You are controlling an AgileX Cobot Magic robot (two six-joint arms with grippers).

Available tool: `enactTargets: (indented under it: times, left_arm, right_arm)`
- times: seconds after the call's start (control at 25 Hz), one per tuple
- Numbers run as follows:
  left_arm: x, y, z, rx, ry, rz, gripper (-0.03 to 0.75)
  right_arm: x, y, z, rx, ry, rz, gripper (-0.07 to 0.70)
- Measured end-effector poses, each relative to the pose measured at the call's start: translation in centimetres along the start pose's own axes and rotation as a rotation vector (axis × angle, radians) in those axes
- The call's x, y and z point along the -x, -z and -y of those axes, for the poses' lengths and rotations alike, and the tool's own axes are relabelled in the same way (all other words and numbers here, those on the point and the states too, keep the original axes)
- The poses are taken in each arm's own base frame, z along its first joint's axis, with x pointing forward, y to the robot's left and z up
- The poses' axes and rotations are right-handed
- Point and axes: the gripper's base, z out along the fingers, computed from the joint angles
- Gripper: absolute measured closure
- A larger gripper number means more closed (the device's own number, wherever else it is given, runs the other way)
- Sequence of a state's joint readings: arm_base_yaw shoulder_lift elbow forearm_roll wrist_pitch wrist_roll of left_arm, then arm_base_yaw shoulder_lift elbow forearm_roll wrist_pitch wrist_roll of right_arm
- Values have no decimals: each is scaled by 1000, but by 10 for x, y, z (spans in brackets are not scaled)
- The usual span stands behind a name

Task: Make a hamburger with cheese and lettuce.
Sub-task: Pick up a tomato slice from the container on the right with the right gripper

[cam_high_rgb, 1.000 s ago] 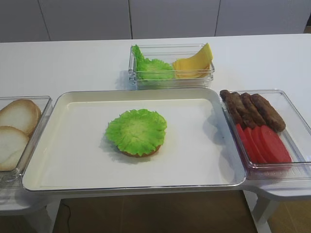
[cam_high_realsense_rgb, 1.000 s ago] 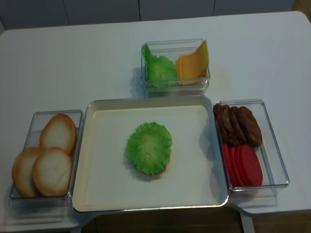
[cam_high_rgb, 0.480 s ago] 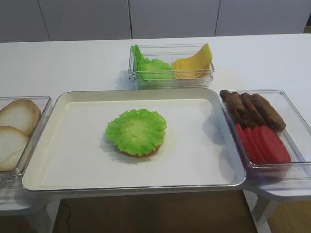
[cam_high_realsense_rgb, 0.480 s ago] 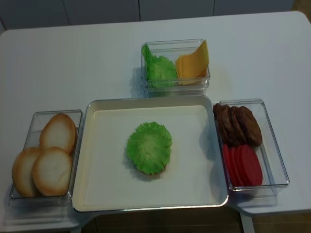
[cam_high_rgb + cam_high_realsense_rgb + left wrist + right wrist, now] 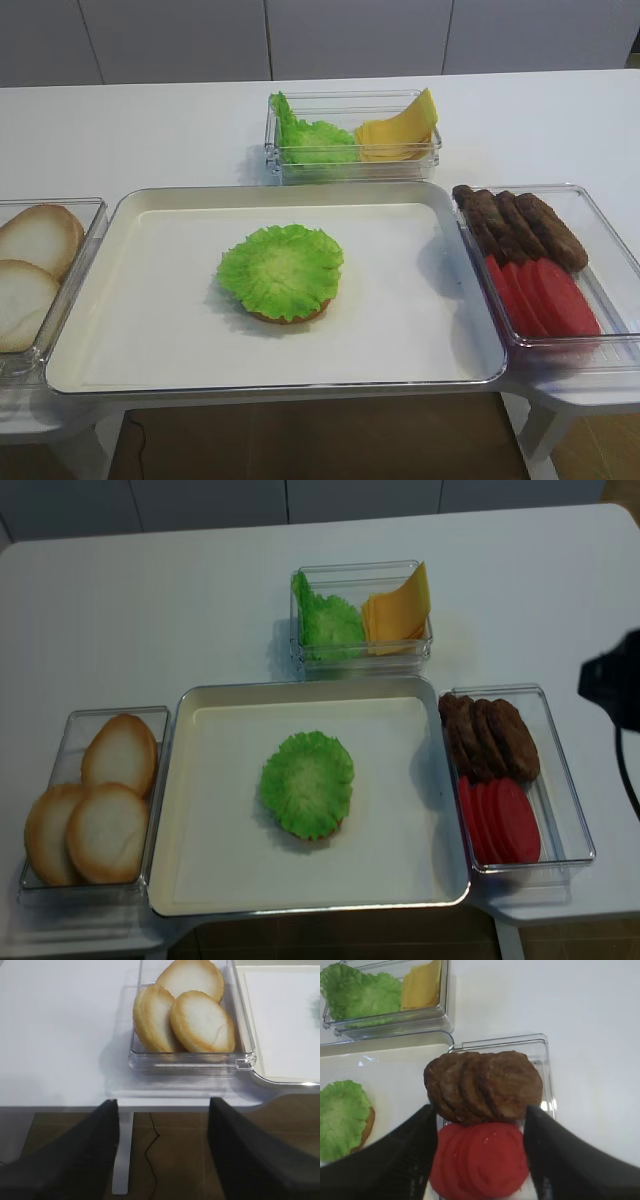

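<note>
Newly showing at the right edge of the realsense high view: dark bulk of the right arm (image 5: pixel 612 688), absent half a second back, beside the clear box of meat patties (image 5: pixel 490 738) and tomato slices (image 5: pixel 500 820). No other shift anywhere on the table. Probably an approach toward the next ingredient, judging by the cheese step not yet done.

Right gripper (image 5: pixel 479 1110) spread wide and empty, looking down on patties and tomatoes, with nothing between the fingers. Left gripper (image 5: pixel 162 1105) likewise parted and empty, hanging over the table edge just below the bun halves (image 5: pixel 185 1015).

Hamburger (image 5: pixel 285 278) at centre of the white tray (image 5: pixel 400 340): tan bun base with lettuce (image 5: pixel 280 268) already on top, no cheese yet. Cheese (image 5: pixel 400 130) in the upper-centre clear box, stacked at its right end, beside spare lettuce leaves (image 5: pixel 315 140).

In the way: upright box walls around the cheese, and the slices tilted against the end wall, likely awkward to pinch singly.
</note>
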State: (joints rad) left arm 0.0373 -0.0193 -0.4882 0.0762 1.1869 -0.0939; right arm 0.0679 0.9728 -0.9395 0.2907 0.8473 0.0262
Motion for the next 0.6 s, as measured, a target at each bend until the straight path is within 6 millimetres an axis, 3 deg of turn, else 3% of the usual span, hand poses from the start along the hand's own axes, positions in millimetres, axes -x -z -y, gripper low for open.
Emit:
enactTargets:
  times: [0.36,0.6]
  left_arm:
    - [0,0,0,0,0,0,298]
    - [0,0,0,0,0,0,298]
  right_arm:
    - [52,-42,-5,19,34,-47,200]
    - [67,-47,-7,24,38,-44,200]
